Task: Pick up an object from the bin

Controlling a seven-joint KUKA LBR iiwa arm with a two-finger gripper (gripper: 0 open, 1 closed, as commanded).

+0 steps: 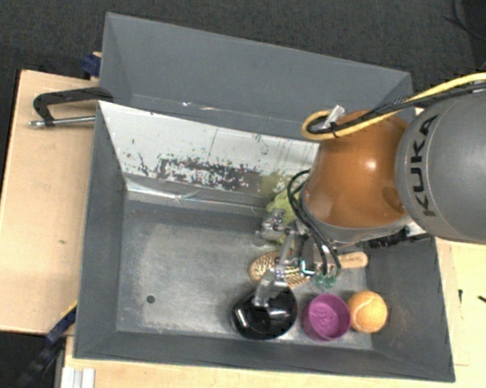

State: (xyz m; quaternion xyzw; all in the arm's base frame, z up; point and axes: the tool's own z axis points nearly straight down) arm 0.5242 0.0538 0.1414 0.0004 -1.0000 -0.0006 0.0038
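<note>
The gripper (279, 279) hangs right over the glossy black round thing (262, 317) at the near right of the bin (178, 269), its spread impossible to tell; it should centre there, clear of the purple cup (326, 318).

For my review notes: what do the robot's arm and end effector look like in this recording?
The arm is a bulky, rounded grey link with black KUKA lettering. Its wrist carries a glossy orange dome cover. Yellow and black cables run along to the top of that cover. Below it sits a small silvery metal end effector with thin wires.
</note>
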